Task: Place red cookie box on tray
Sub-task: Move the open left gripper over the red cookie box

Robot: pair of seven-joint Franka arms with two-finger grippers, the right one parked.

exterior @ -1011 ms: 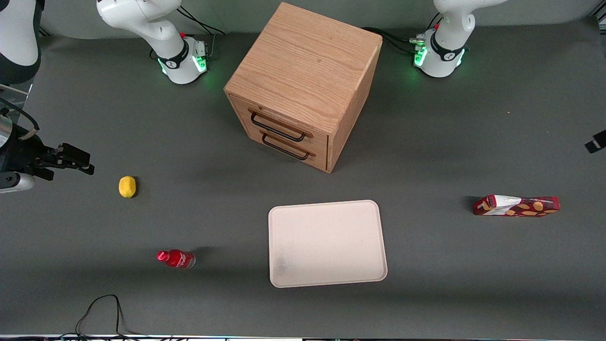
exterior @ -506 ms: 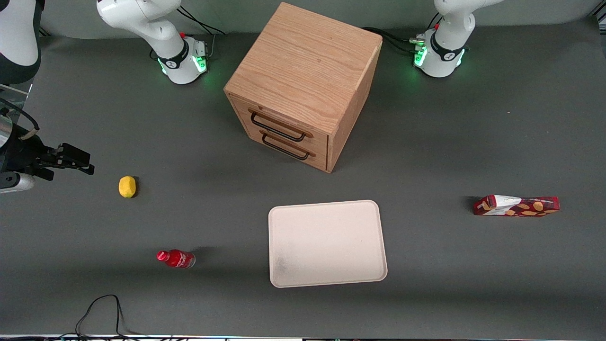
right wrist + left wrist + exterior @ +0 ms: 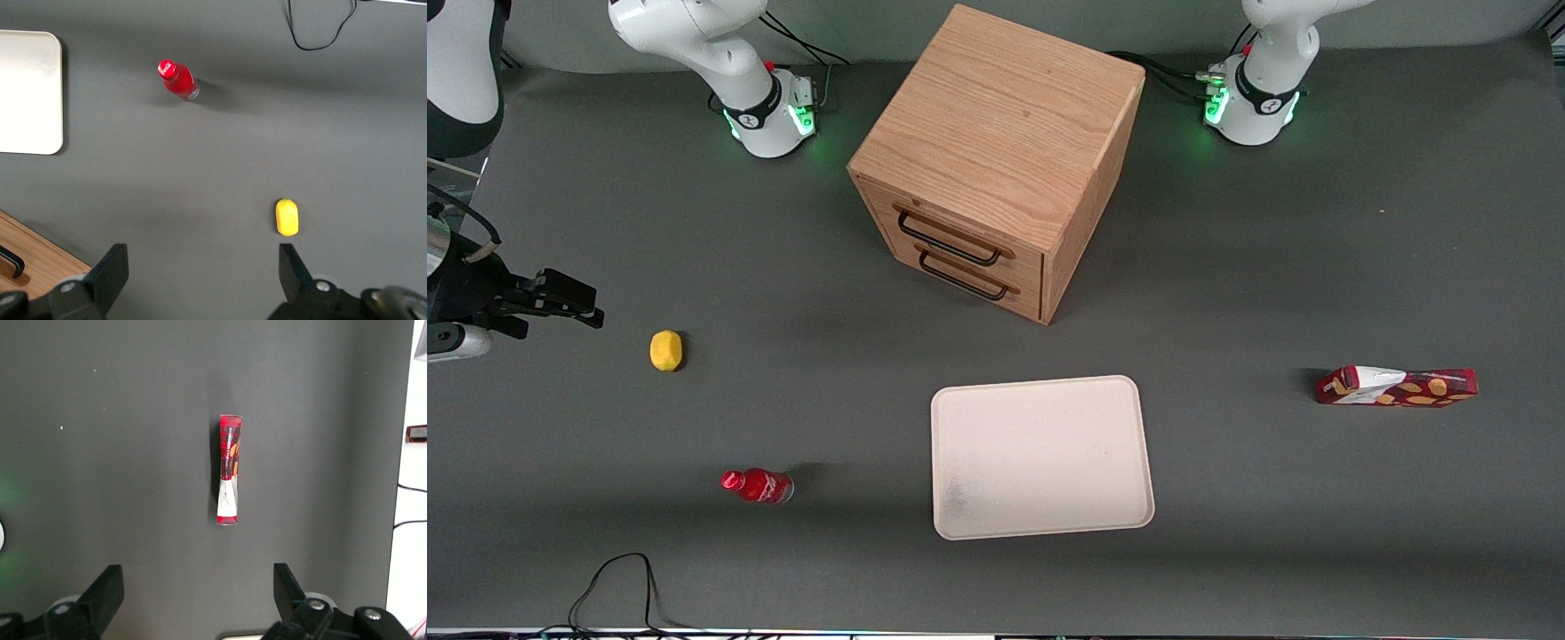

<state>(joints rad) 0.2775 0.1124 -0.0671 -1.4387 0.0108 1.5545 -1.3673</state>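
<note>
1. Red cookie box [image 3: 1397,388] is lying on the dark grey table [image 3: 1272,267] toward the working arm's end, resting on a long narrow edge with its white patch at the end nearer the tray.
2. Seen from the left wrist camera, the red cookie box [image 3: 228,469] is showing as a slim strip, standing alone on the bare table surface with nothing touching it.
3. The left gripper [image 3: 198,593] is hanging above the table with its two fingers [image 3: 107,590] spread wide apart, gripping nothing; the box is sitting clear of the fingertips, lined up roughly with the gap between them.
4. The tray [image 3: 1040,391] is lying flat near the middle of the table, well apart from the box, with a faint grey smudge at the corner closest to the front camera on the parked arm's side.
5. A wooden drawer cabinet [image 3: 996,151] with two black handles is standing farther from the front camera than the tray.
6. A small red bottle [image 3: 757,485] is lying toward the parked arm's end, and a yellow lemon [image 3: 665,349] is sitting farther from the front camera than that bottle.
</note>
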